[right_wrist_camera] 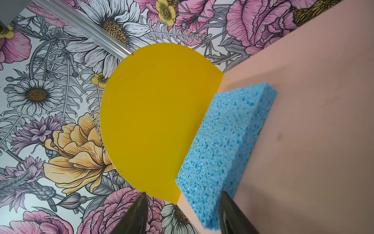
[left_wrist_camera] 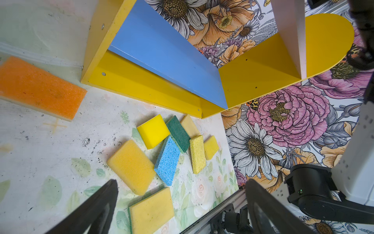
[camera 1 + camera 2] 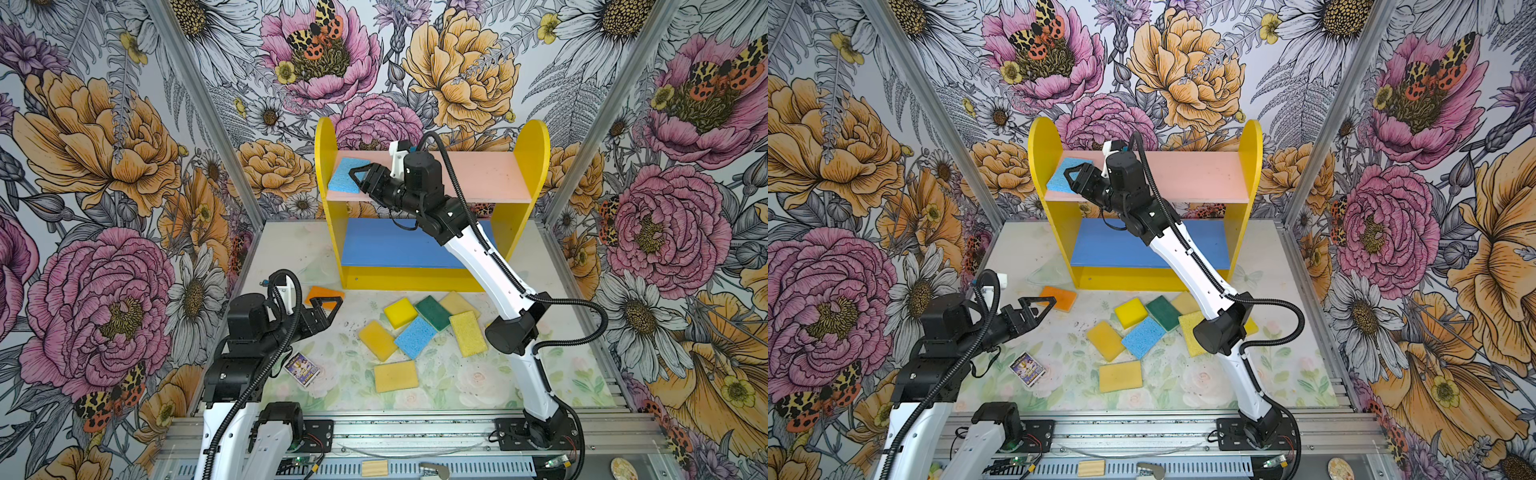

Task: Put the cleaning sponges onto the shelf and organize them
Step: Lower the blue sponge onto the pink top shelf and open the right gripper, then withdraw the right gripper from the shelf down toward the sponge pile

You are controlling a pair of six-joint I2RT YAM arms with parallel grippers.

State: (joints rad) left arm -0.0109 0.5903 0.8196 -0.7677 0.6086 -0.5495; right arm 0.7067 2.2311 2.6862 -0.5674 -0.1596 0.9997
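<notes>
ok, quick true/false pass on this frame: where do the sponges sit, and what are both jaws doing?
1. A light blue sponge lies on the pink board, next to a yellow side panel. True.
2. The right jaws are clamped on that sponge. False: they stand apart, with a gap on one side of it.
3. The orange sponge is on the blue board. False: it lies on the table in front of the shelf, by the left jaws.
4. The left jaws are open and hold nothing. True.
5. The dark green sponge lies on the table, not on the shelf. True.
</notes>
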